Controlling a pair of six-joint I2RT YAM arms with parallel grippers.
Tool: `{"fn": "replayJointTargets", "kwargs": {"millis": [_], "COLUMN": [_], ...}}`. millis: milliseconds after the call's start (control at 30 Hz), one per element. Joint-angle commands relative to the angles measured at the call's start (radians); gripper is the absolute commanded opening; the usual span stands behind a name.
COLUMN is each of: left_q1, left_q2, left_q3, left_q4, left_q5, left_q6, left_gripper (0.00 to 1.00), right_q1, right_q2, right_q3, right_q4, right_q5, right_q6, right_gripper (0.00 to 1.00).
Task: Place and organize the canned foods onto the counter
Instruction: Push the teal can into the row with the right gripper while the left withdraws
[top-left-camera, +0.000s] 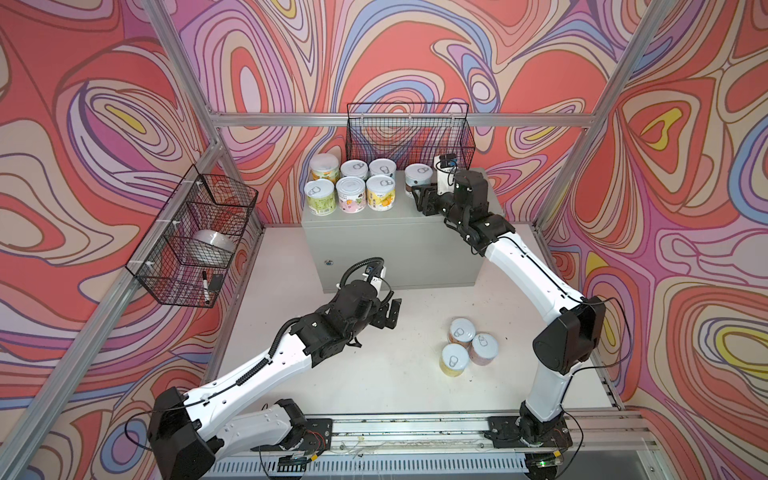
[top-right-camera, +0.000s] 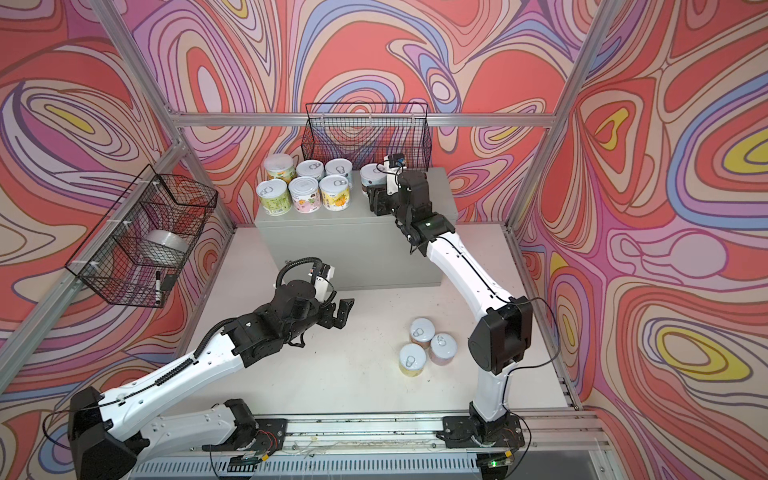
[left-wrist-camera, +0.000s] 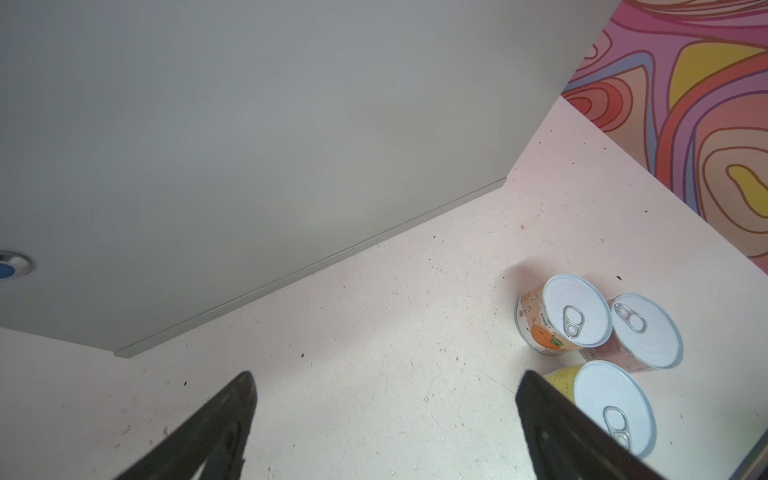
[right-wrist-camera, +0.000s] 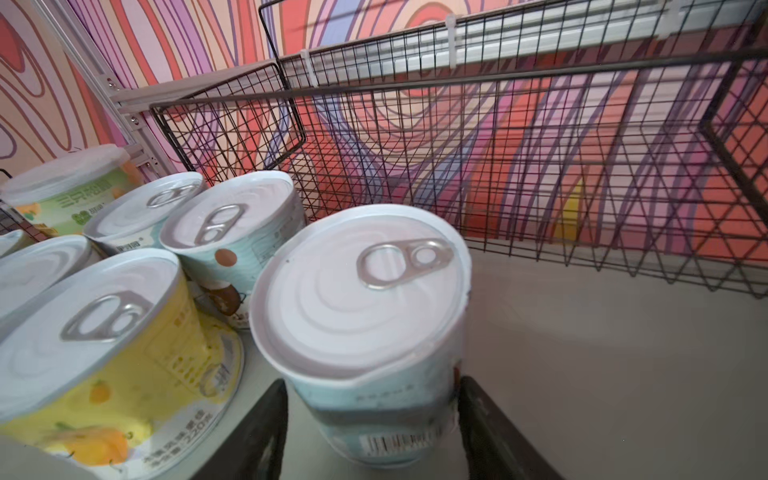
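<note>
Right hand (right-wrist-camera: 372, 384) grips pale-teal silver-lidded tin (right-wrist-camera: 361, 291) on light-grey metal box bench (top-left-camera: 390, 241), beside six pastel tins (top-left-camera: 352, 193); left hand (left-wrist-camera: 385, 378) open, empty; three pastel tins (top-left-camera: 461, 330) not yet moved, on white base (top-left-camera: 374, 374).

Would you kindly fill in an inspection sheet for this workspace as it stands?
Surface: white table, dark specks.
Job's things: six cans grouped on the counter, seventh can beside them; three cans on the table.
Clutter: tape roll and marker in the side basket.
Hands: left hand open above the table; right hand closed on the seventh can.
Cables: black cable loops at both arms' elbows.
Surroundings: wire back basket; swirl-patterned walls.
</note>
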Motion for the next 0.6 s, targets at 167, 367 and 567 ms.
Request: {"fn": "replayJointTargets", "kwargs": {"millis": [167,367,567], "left_q1": [-0.006,-0.005,-0.006], "left_q2": [0.008,0.021,0.025], "left_q3": [-0.027,-0.029,-0.051], "left_q4": [0.028,0.028,0.049], "left_q5": [-0.011,-0.019,-0.004], "left_q6": [-0.023,-0.020,-0.017], "left_gripper": [0.99,0.99,0.99], "right_q1": [-0.005,-0.004,-0.007], "right_q2": [0.082,0.116,0.151], "right_q3": [0.085,0.108,0.153], "right_q4": [-0.011,-0.004,-0.010], "right_q5": [-0.045,-0.020,-0.022], "right_q6": [0.020,0.039,0.038], "right_gripper": [0.67,0.66,0.66]}}
